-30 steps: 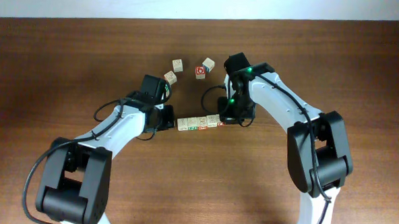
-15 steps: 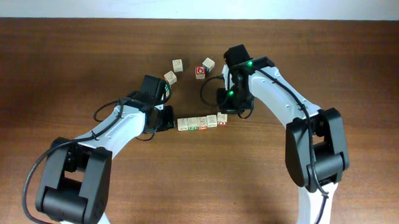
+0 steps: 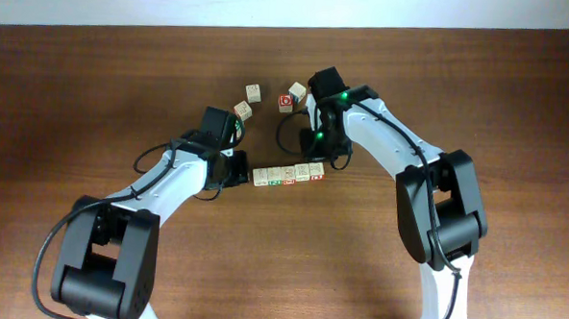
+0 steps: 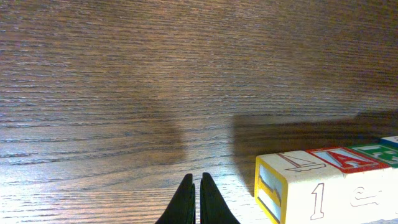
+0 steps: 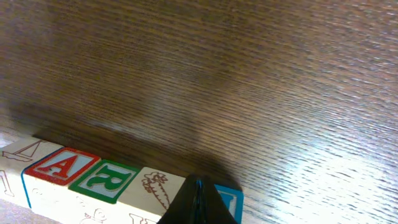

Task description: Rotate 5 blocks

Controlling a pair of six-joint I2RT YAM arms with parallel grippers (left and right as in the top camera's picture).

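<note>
When swinging the row [image 3: 287,175] of five blocks round on the desk [image 3: 480,81], best to press low and slowly with the right pincer [image 5: 199,193], pinched fully together and holding nothing. Looks suited to blunt pushing rather than grasping, judging by that closed tip. Set contact square on one cube's side, not on a seam, or risk buckling the line and splitting it there. Push from near the end for leverage, and ease off if any cube starts to slide out alone.

From the right wrist: tip down at the far edge of the row, right at the seam between the carrot block [image 5: 155,186] and the blue-edged end block [image 5: 230,200]; touching or just shy of it, hard to tell. Further along: green R [image 5: 102,179], red A [image 5: 61,167], then the sailboat cube [image 5: 22,152] at the far end.

Left pincer [image 4: 196,193] likewise closed to a narrow point, empty, low over the desk just beside the sailboat cube, with a small gap between. Could serve as a pivot stop if held steady there.

From above: row between the two pincers, near the desk's middle. Loose cubes [image 3: 255,91] and a red-faced cube [image 3: 286,102] near, beyond the row; best left alone.
</note>
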